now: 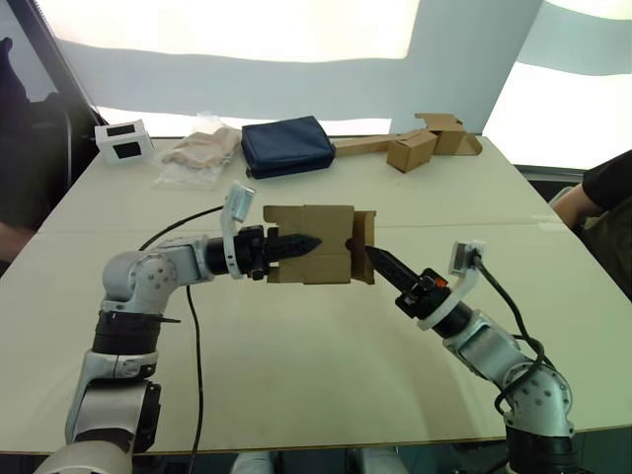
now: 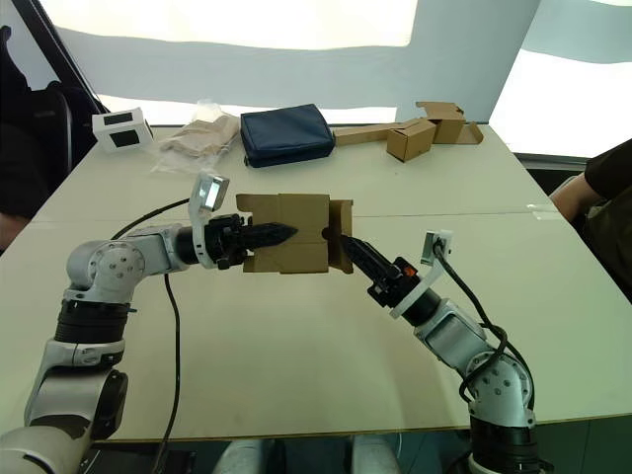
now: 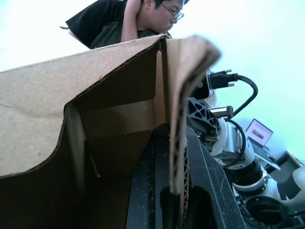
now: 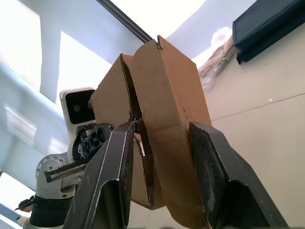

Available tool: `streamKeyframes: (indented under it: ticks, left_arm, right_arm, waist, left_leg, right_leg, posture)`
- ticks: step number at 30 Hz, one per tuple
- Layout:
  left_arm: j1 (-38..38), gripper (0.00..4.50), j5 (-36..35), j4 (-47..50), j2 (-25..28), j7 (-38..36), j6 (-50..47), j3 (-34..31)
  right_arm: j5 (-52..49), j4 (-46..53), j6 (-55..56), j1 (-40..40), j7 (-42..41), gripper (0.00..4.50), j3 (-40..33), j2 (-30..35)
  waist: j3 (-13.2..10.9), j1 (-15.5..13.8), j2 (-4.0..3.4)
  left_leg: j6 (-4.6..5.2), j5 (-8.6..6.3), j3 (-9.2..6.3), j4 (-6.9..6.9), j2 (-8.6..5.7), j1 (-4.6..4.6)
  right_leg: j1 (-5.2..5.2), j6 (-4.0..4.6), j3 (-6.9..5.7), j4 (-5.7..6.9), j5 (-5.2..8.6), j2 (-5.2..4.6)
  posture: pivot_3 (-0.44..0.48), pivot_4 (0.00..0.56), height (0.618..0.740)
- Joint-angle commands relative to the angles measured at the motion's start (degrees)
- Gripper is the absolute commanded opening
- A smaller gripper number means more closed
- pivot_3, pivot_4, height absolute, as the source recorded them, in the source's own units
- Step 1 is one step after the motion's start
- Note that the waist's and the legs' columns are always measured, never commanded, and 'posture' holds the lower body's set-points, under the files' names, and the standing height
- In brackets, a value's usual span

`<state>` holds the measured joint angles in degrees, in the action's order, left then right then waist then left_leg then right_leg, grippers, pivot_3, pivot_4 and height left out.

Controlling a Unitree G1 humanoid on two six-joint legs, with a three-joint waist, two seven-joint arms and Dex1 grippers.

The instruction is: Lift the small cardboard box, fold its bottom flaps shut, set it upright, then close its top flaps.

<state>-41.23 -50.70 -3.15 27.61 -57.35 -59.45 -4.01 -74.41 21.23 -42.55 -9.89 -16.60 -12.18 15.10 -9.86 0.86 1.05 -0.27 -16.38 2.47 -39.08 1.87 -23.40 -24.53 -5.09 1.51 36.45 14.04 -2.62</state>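
Note:
The small cardboard box (image 1: 311,247) hangs on its side above the table's middle. My left gripper (image 1: 301,243) reaches in from the left, shut on one side wall, with one black finger inside the box (image 3: 109,95) and one outside. The flaps (image 1: 363,242) at the box's right end stand partly folded. My right gripper (image 1: 380,262) comes up from the lower right and is open, its fingers straddling one of those flaps (image 4: 171,109). I cannot tell whether that end holds the bottom flaps or the top flaps.
At the far side of the table (image 1: 326,346) lie a navy pouch (image 1: 286,145), a clear plastic bag (image 1: 200,150), a small white box (image 1: 123,141) and small brown boxes joined by a cardboard strip (image 1: 420,143). A person sits at the right edge (image 1: 607,197), another at the left (image 1: 20,148).

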Motion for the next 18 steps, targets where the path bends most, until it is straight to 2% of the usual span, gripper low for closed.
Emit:
streamKeyframes:
  ticks: [1, 2, 4, 18]
  left_arm:
    - [-0.34, 0.0, -1.14, 1.9, 0.15, -0.44, 0.4, -1.27]
    - [-0.31, 0.0, -1.14, 1.92, 0.16, -0.42, 0.39, -1.28]
    - [-0.29, 0.0, -1.12, 1.92, 0.22, -0.44, 0.39, -1.29]
    - [-0.66, 0.0, -1.05, 1.46, 0.1, -0.46, 0.42, -1.28]
  right_arm:
    - [-0.62, 1.15, 1.32, -0.96, -0.1, 1.32, -0.73, -0.22]
    - [-0.76, 1.21, 1.34, -0.96, -0.13, 1.09, -0.66, -0.19]
    - [-0.94, 1.33, 1.31, -0.99, -0.08, 0.3, -0.54, -0.12]
    - [4.61, 2.18, 2.08, -0.53, -0.6, 0.3, 2.01, 0.43]
  waist:
    - [0.0, 0.0, 0.0]
    - [0.0, 0.01, 0.0]
    - [0.0, 0.0, 0.0]
    - [0.0, 0.0, 0.0]
  left_leg:
    - [0.0, 0.0, 0.0, 0.0, 0.0, 0.0]
    - [0.0, 0.0, 0.0, 0.0, 0.0, 0.0]
    - [0.0, 0.0, 0.0, 0.0, 0.0, 0.0]
    - [0.0, 0.0, 0.0, 0.0, 0.0, 0.0]
  right_leg:
    - [0.0, 0.0, 0.0, 0.0, 0.0, 0.0]
    - [0.0, 0.0, 0.0, 0.0, 0.0, 0.0]
    - [0.0, -0.01, 0.0, 0.0, 0.0, 0.0]
    - [0.0, 0.0, 0.0, 0.0, 0.0, 0.0]
  posture:
    - [0.0, 0.15, 0.74]
    - [0.0, 0.15, 0.74]
    - [0.0, 0.15, 0.74]
    - [0.0, 0.15, 0.74]
